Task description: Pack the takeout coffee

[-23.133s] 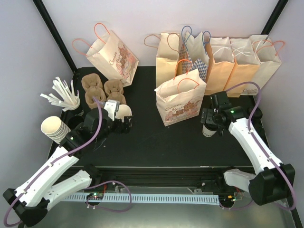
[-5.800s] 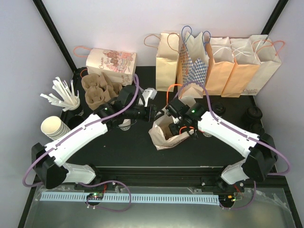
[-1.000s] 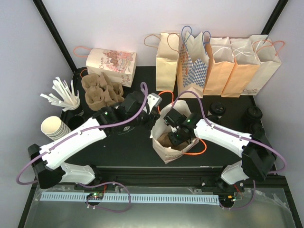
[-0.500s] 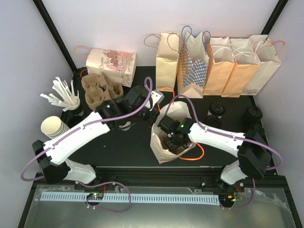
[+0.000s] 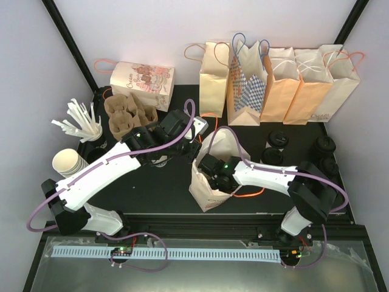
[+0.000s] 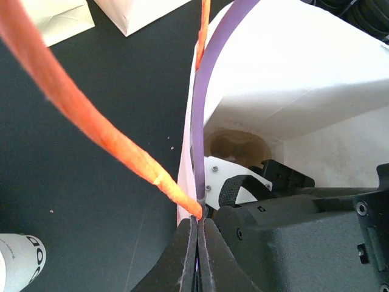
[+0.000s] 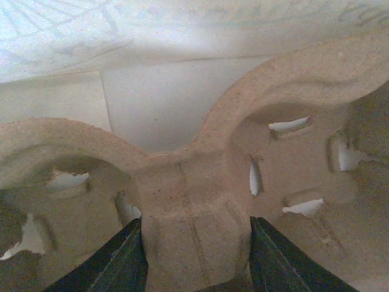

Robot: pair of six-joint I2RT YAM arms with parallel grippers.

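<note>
Pinching the orange handle (image 6: 91, 128) of the paper bag (image 5: 203, 191), my left hand (image 6: 197, 228) has just clenched fully on it; a second ago it was not quite closed. Over that same second my right hand (image 7: 197, 249) has gone deeper into the bag's mouth. It grasps the middle ridge of the pulp cup carrier (image 7: 194, 182) between both fingers, with the bag's white wall just behind. The bag has shifted slightly on the counter (image 5: 152, 188) with that push. I judge that the carrier is nearly seated and the bag is now steadied for loading. The takeout coffee (image 5: 278, 139) is not packed yet. Its black-lidded cups stand on the counter to the right of the bag, apart from it, and neither hand touches them.
</note>
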